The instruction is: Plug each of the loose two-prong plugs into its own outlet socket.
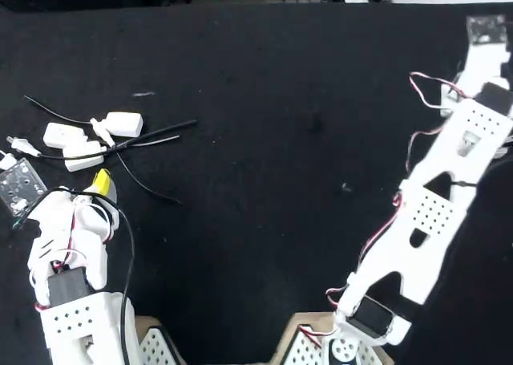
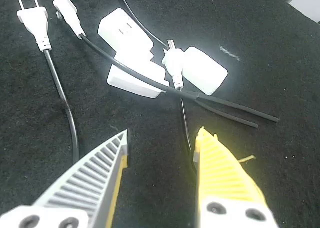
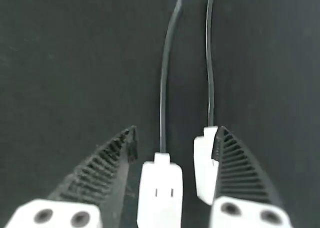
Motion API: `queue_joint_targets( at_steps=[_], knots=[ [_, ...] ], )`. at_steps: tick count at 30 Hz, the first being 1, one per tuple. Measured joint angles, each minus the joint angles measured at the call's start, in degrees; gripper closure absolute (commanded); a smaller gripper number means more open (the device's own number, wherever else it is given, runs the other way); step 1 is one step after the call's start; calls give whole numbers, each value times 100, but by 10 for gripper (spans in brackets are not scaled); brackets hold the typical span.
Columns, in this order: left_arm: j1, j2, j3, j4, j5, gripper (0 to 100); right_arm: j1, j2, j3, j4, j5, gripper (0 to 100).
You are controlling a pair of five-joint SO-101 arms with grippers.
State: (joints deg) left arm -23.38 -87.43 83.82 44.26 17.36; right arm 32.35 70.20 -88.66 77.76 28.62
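Note:
Three white outlet sockets (image 2: 125,33) (image 2: 134,78) (image 2: 205,70) lie in a cluster with black cables (image 2: 65,107) across them. A two-prong plug (image 2: 32,15) and a second plug (image 2: 67,11) rest beside them, and a third plug (image 2: 172,60) lies against the far socket. My left gripper (image 2: 162,140) hovers open just short of the cluster (image 1: 88,140), nothing between its fingers. My right gripper (image 3: 172,138) stands open at the far right (image 1: 485,30). Between its fingers lie a white corded socket (image 3: 160,188) and another white corded piece (image 3: 205,163) close against one finger.
Black cloth covers the table (image 1: 280,140). A small clear-fronted part (image 1: 20,184) sits at the left edge beside the left arm. The right arm (image 1: 433,212) stretches along the right side to the far edge.

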Motion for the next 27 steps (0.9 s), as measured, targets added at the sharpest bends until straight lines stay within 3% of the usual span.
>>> queue_joint_targets(
  at_steps=[5, 10, 15, 27],
  knots=[
    [0, 0, 0, 0, 0, 777, -273, -9, -396, 563, 9, 795],
    [0, 0, 0, 0, 0, 777, -457, -18, -404, 1547, -26, 993],
    [0, 0, 0, 0, 0, 777, -571, -44, -404, 2127, -149, 988],
    [0, 0, 0, 0, 0, 777, -589, 176, -404, 2163, -158, 988]
  ],
)
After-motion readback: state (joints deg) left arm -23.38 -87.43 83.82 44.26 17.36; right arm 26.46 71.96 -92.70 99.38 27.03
